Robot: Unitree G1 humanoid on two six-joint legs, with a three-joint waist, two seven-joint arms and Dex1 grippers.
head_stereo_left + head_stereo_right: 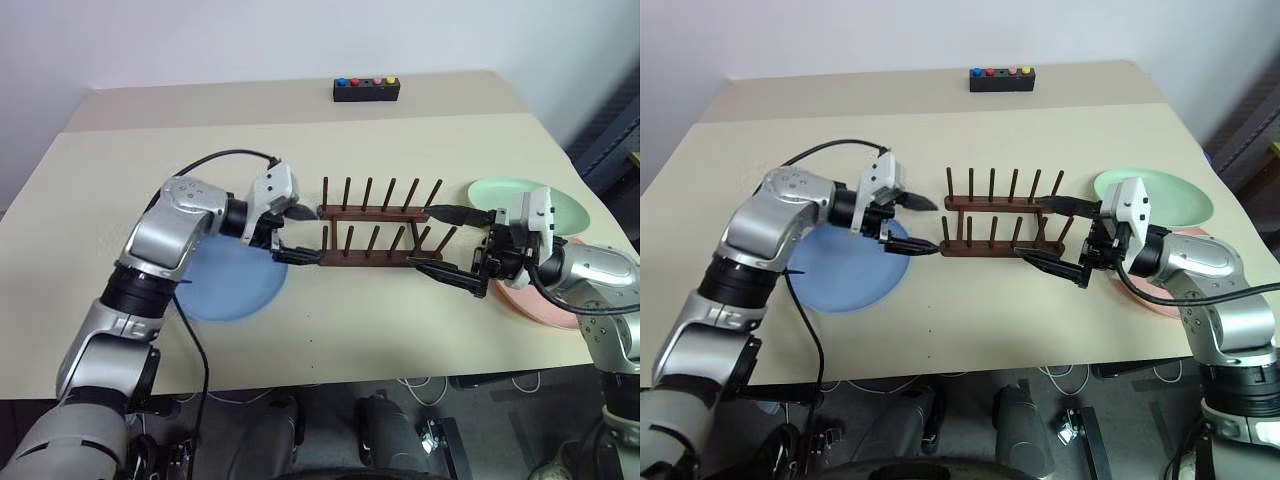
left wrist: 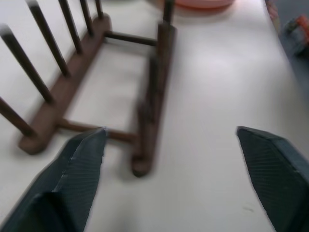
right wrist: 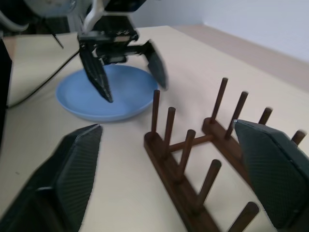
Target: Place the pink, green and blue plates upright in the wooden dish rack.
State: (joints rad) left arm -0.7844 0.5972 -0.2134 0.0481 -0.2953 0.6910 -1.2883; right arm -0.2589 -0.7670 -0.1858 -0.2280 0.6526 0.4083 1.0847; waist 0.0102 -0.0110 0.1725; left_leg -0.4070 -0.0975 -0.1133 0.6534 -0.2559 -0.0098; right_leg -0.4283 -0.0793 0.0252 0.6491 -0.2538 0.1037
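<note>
A pale beige desk [image 1: 400, 320] against a white wall [image 1: 200, 40] carries the wooden dish rack [image 1: 378, 232] at its centre, empty of plates. The left gripper [image 1: 297, 233] and right gripper [image 1: 437, 240] flank its ends, fingers spread, holding nothing. The blue plate [image 1: 232, 283] lies flat toward the left edge, the green plate [image 1: 574, 207] and pink plate [image 1: 545, 305] by the right edge. A black button box [image 1: 366, 90] sits near the far edge.

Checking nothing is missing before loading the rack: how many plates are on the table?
3, all lying flat. The light blue round plate lies left of the dark wooden peg rack; the mint green plate and salmon pink plate lie right of it, partly hidden by the right arm.
</note>
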